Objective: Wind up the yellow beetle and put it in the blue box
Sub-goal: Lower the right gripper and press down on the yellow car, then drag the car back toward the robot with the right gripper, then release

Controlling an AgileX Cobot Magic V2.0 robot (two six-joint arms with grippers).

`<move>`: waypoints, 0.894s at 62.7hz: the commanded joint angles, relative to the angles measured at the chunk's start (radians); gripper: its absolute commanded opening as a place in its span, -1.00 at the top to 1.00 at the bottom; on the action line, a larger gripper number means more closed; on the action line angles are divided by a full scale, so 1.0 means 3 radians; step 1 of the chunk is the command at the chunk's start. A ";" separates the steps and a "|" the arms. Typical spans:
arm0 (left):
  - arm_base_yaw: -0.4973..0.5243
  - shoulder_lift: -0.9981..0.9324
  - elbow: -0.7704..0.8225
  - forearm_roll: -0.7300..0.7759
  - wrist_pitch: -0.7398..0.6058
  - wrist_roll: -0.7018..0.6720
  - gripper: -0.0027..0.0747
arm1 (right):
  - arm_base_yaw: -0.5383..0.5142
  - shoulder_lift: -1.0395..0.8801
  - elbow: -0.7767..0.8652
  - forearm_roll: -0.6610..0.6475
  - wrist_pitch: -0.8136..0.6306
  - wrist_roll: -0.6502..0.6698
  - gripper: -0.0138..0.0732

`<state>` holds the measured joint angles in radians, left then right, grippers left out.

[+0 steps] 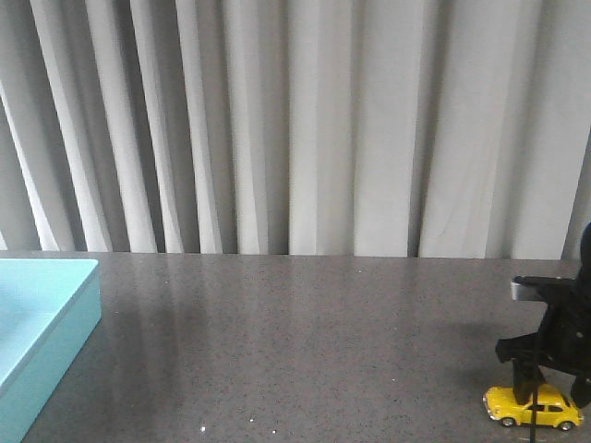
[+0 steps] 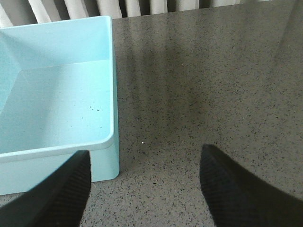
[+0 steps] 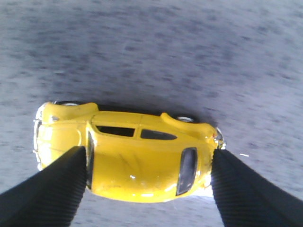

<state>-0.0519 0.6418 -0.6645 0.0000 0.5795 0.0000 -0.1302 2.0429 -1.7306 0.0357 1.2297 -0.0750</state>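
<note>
The yellow beetle (image 1: 534, 408) stood on its wheels on the grey speckled counter (image 1: 305, 341), near the counter's front right corner. In the front view, its long side faced the camera.

The right tool (image 1: 547, 386) hung directly over the car. Its dark body covered part of the roof in the front view. In the right wrist view, the yellow beetle (image 3: 128, 158) lay lengthwise under the two ribbed black fingers (image 3: 45, 194) of the right tool (image 3: 149, 189). One finger stood over the hood, the other at the rear end. The fingers were spread to less than the length of the car. Whether they pressed on the bodywork could not be told from the pictures.

The blue box (image 1: 42, 318) sat at the counter's left edge, well apart from the car and only partly inside the front view. In the left wrist view, the blue box (image 2: 57, 90) showed an open interior with a few dark specks on its floor.

The left tool (image 2: 144, 189) was spread wide and held nothing. One of its fingers (image 2: 57, 198) overlapped the box's near wall in the picture, and the other lay over bare counter (image 2: 203, 85).

A pleated pale curtain (image 1: 295, 120) hung behind the counter's far edge.
</note>
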 commanded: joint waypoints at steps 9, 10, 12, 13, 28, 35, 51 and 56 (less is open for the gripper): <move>0.0001 0.0026 -0.0114 0.0000 -0.0221 -0.0019 -0.33 | -0.0601 -0.0111 -0.0046 -0.0083 0.0188 -0.0305 -0.53; 0.0001 0.0026 -0.0114 0.0000 -0.0221 -0.0019 -0.33 | -0.0641 -0.0111 -0.0046 -0.0082 0.0188 -0.0319 -0.53; 0.0001 0.0026 -0.0114 0.0000 -0.0221 -0.0019 -0.33 | -0.0737 -0.0111 -0.0046 -0.0082 0.0188 -0.0339 -0.53; 0.0001 0.0026 -0.0114 0.0000 -0.0221 -0.0019 -0.33 | -0.0775 -0.0111 -0.0046 -0.0082 0.0188 -0.0347 -0.53; 0.0001 0.0026 -0.0114 0.0000 -0.0221 -0.0019 -0.33 | -0.1276 -0.0111 -0.0046 0.0029 0.0155 -0.0586 -0.53; 0.0001 0.0026 -0.0114 0.0000 -0.0221 -0.0019 -0.33 | -0.1377 -0.0111 -0.0046 0.0169 0.0128 -0.0638 -0.53; 0.0001 0.0026 -0.0114 0.0000 -0.0221 -0.0019 -0.33 | -0.1372 -0.0177 -0.0046 0.0248 0.0015 -0.0745 -0.53; 0.0001 0.0026 -0.0114 0.0000 -0.0221 -0.0019 -0.33 | -0.1372 -0.0309 -0.0046 0.0379 -0.0039 -0.0796 -0.53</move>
<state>-0.0519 0.6418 -0.6645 0.0000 0.5795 0.0000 -0.5354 2.0384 -1.7265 0.1237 1.2135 -0.2842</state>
